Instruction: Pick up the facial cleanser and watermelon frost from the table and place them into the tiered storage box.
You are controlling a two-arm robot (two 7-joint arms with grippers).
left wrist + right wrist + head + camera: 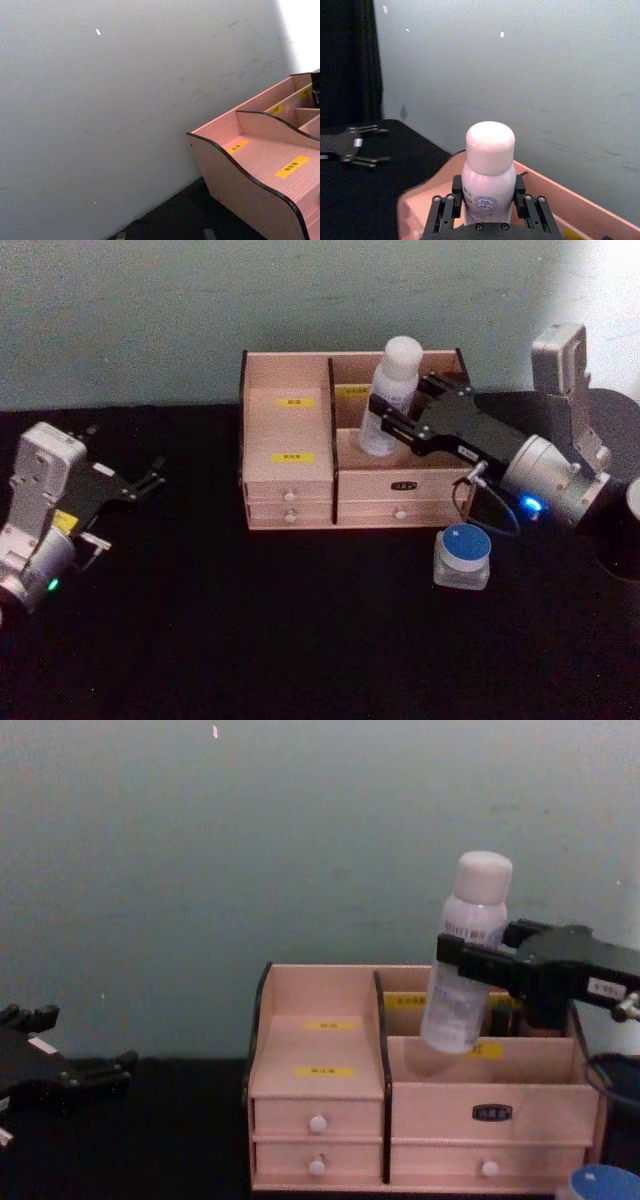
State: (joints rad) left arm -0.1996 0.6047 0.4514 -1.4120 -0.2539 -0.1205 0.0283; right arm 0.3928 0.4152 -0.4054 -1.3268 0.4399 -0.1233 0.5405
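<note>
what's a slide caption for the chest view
Right gripper, fingers shut on the facial cleanser, holds it over the right side of the tiered storage box; left gripper idles left.

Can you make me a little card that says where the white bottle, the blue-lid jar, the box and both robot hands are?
facial cleanser: slightly tilted, held over the box's right-hand section
watermelon frost: standing on the table in front of the box's right corner, untouched
tiered storage box: at the back of the table
right gripper: shut on the facial cleanser's body
left gripper: open, parked left of the box
</note>
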